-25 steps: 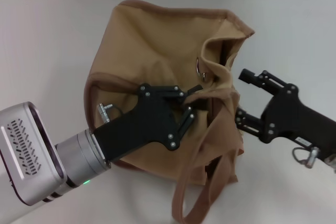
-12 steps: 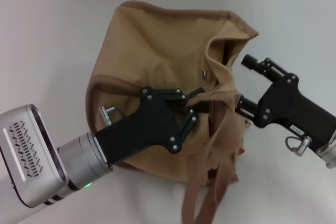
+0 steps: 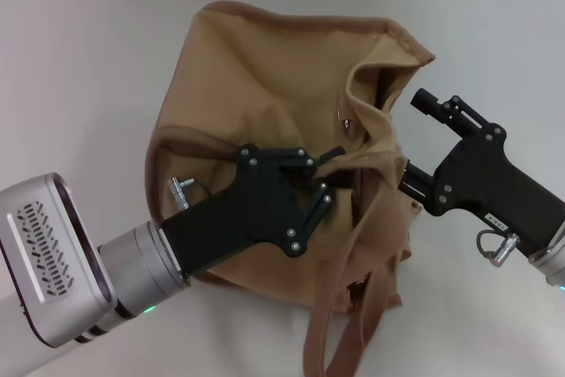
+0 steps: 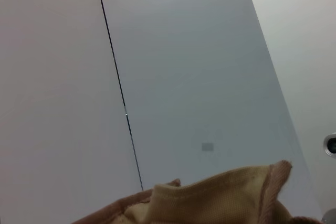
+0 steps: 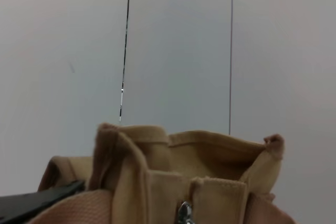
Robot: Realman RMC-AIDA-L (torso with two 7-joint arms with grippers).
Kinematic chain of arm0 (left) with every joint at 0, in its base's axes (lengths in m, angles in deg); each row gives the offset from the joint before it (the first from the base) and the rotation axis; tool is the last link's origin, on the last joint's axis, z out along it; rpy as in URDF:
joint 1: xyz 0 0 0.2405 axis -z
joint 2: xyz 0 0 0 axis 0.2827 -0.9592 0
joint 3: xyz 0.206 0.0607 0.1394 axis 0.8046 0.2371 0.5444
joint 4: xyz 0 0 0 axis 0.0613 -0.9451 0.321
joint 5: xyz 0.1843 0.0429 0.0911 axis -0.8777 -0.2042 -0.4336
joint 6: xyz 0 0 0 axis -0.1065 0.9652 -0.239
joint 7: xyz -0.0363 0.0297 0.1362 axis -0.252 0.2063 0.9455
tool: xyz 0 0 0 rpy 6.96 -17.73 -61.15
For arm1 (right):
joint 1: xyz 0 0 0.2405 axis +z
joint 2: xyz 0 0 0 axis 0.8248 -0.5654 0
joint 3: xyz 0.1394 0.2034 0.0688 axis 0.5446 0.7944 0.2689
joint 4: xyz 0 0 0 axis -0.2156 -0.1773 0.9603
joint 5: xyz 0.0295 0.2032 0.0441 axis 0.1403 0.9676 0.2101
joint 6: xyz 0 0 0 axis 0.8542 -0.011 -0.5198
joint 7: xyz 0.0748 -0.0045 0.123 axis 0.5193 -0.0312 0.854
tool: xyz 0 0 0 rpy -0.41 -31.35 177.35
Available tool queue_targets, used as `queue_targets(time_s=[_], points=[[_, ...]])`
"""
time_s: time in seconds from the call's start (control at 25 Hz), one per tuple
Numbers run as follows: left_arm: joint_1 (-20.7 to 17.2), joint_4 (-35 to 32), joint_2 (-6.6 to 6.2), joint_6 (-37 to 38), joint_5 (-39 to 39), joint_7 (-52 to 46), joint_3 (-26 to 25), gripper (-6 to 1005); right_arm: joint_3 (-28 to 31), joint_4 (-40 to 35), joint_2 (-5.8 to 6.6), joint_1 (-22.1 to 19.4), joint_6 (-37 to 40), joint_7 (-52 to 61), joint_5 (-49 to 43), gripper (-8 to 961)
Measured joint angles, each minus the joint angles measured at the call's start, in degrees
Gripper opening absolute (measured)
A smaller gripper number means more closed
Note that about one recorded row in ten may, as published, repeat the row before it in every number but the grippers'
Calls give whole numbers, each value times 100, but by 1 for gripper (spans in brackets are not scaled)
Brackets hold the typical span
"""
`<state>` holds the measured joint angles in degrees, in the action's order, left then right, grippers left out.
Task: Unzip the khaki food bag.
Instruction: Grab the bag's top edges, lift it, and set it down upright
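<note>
the khaki food bag (image 3: 274, 130) lies slumped mid-desk (image 3: 79, 86). my left gripper (image 3: 328, 178) has its fingers pinching the top fabric, and my right gripper (image 3: 415, 143) is at the open end, fingers spread. the worry: the zipper pull (image 3: 346, 121) sits in a fold, so i could grab cloth instead, or drag the whole floppy bag if my left pinch slips.

The left gripper (image 3: 322, 178) hides the bag (image 3: 256, 86) fabric beneath it; the handle (image 3: 340, 342) runs off-frame.
</note>
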<state>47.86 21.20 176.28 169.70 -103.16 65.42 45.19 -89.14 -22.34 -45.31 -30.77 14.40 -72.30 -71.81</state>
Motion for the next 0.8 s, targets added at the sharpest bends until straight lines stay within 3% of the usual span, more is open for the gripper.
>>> queue_targets(time_s=[0.4,0.6,0.8], points=[[67,23,0,-93,3,-9,-2,74,33,268,0,-112,57,-641,-6,689],[72,61,1,-120,3,5,-12,74,9,392,0,-121,63,-920,-8,463],[72,65,1,-137,2,5,-12,74,-4,429,0,-116,63,-982,-14,342]])
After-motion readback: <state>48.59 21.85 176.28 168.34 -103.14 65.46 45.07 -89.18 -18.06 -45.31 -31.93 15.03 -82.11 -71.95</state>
